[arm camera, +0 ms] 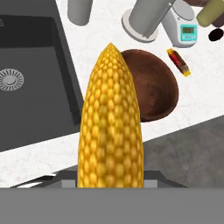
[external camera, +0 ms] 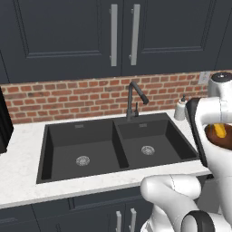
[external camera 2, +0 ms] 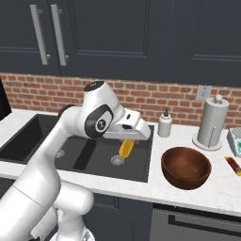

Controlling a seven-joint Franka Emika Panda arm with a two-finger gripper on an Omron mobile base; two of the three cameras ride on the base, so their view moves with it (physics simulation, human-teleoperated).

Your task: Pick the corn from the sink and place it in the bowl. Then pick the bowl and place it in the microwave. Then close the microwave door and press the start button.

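Note:
My gripper is shut on the corn, a yellow cob that hangs from it to the right of the black sink. In the hand view the corn stands up the middle and hides my fingertips. The reddish-brown bowl sits on the white counter to the right of the sink, apart from the corn. The hand view has the bowl behind the cob and the sink at left. From the left base, the corn shows past my arm, before the bowl. The microwave and its door are out of view.
A soap bottle, a paper towel holder and a small scale stand along the brick wall. An orange-brown stick-like item lies right of the bowl. The dark tap rises behind the sink divider.

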